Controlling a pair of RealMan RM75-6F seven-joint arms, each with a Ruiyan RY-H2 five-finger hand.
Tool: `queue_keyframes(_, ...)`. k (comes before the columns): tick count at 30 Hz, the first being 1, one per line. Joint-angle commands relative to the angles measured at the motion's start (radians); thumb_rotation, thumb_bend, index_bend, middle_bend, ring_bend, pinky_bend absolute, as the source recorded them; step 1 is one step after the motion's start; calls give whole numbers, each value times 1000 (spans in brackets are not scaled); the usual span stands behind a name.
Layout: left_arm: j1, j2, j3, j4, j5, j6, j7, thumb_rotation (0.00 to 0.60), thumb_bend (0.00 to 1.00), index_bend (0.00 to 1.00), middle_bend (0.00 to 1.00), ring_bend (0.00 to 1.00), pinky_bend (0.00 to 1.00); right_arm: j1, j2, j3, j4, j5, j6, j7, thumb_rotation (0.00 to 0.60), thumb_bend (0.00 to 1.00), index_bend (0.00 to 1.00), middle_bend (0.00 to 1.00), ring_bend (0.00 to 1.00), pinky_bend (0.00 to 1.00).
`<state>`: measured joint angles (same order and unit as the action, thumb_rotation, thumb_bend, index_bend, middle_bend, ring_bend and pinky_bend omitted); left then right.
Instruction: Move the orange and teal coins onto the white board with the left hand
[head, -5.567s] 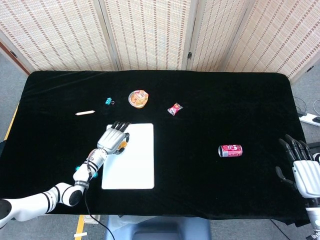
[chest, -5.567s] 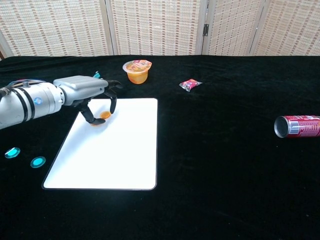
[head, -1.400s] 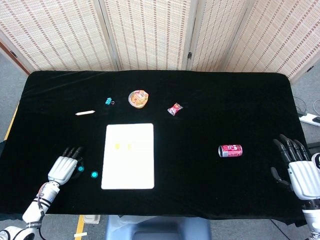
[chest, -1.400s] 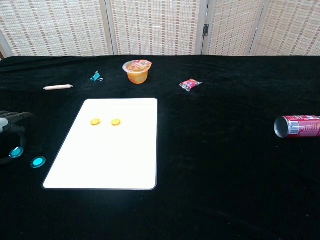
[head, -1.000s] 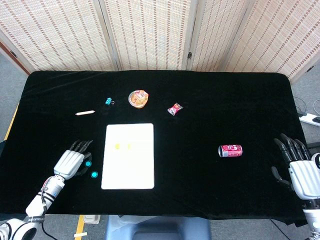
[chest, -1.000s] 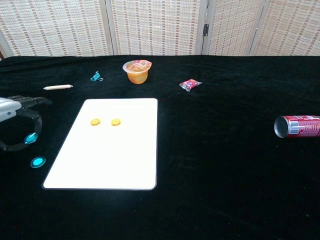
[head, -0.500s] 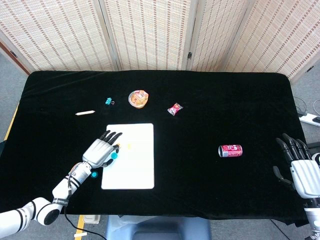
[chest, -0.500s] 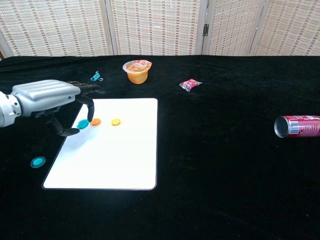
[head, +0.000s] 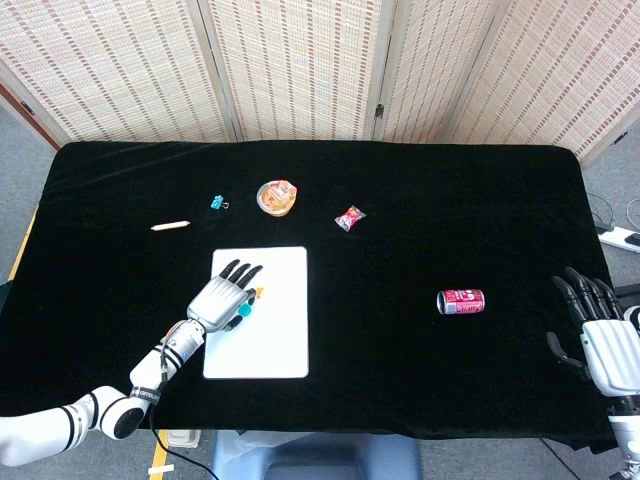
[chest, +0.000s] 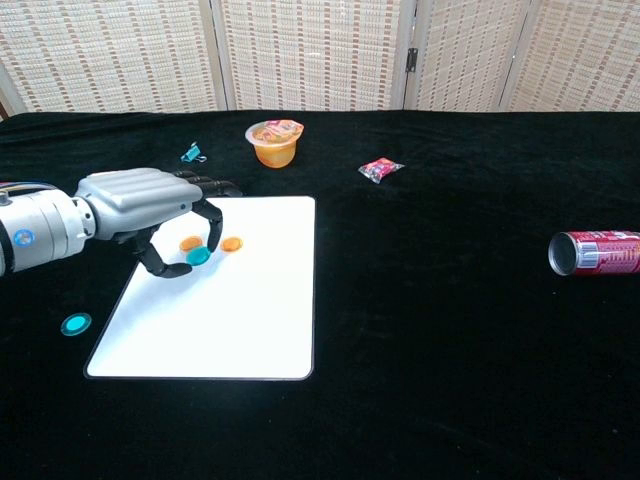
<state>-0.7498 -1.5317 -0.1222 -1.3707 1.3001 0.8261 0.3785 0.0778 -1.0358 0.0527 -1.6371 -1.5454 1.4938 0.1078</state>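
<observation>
The table (chest: 450, 400) in front of you is covered with black cloth, and the white board (chest: 225, 320) lies flat on its left part. Your left hand (chest: 140, 210) is above the far left part of the board, palm down. Its fingers (chest: 212, 228) are curled and pinch one teal coin (chest: 198, 256) between thumb and a finger, just above the board surface. In the head view the same hand (head: 222, 299) covers part of the board's left edge.

Your right hand (head: 607, 340) is at the right edge of the table, well apart from everything, with fingers spread and holding nothing.

A red can (chest: 595, 252) lies on its side on the right part of the table. An orange cup (chest: 273, 141) stands behind the board, and a small red packet (chest: 379, 169) lies to the right of it.

Two orange coins are on the board: one (chest: 232, 244) just beside the held coin, the other (chest: 189, 243) partly hidden under your fingers. The second teal coin (chest: 75, 324) is on the cloth, to the left of the board. A teal clip (chest: 190, 153) lies behind your left hand, and a pale stick (head: 170, 226) lies near it in the head view.
</observation>
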Motion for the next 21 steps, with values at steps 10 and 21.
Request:
queue_keyframes(10,11,13,35,-21,-19,22,16,600,405,459,48,0,0,-3,1,-1,2,-3,4,5,600,459,0,10,0,0)
queue_keyframes(21,22,31,63,-56,-23,34,17,600,405,445,48,0,0,-4,0,-2,3,-5,5,5,600,459,0,10,0,0)
